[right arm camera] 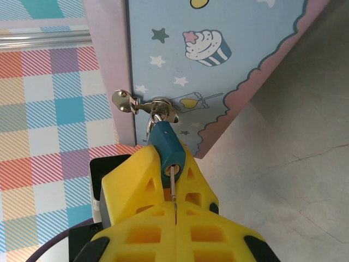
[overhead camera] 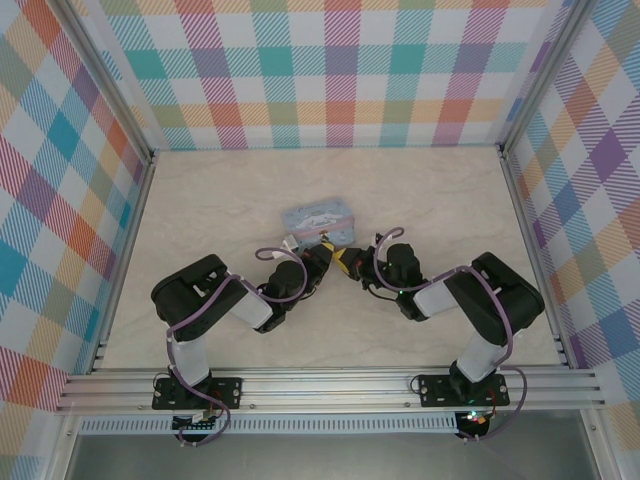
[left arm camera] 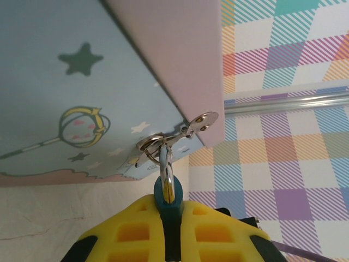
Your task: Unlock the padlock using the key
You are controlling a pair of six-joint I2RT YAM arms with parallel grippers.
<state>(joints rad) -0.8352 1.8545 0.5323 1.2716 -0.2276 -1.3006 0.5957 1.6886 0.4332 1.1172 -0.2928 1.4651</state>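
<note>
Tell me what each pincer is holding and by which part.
Left pincer grips the padlock by its teal body. Right pincer grips the key by its head end, its shaft in the padlock's keyhole.

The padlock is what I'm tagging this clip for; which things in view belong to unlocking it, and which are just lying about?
Job: padlock, key in its keyhole, left gripper holding the padlock, right gripper holding the key.
Just there: cartoon tin the padlock hangs from, table, checked walls.
</note>
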